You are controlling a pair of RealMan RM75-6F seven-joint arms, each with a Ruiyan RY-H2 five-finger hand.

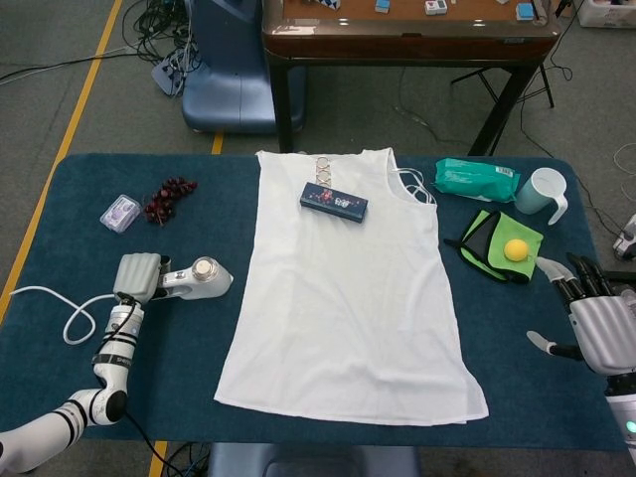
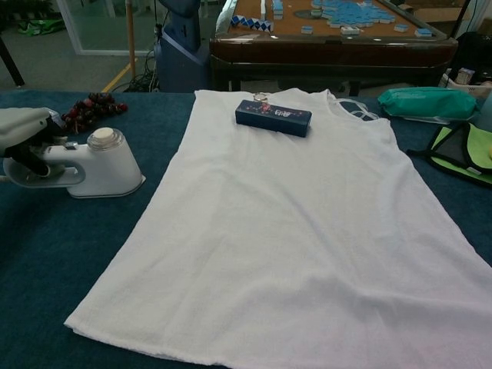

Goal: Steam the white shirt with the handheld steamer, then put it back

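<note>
White shirt lies flat across the lower middle of the frame. At left, the left hand grips the steamer handle; at lower right, the right hand hovers with fingers spread, holding nothing.

head view high, looking down, chest view low, nearer, both sharing shirt

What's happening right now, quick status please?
Left hand grips steamer handle, steamer on table. Right hand open, fingers spread. White shirt flat. Blue box sits on collar, in the way.
</note>
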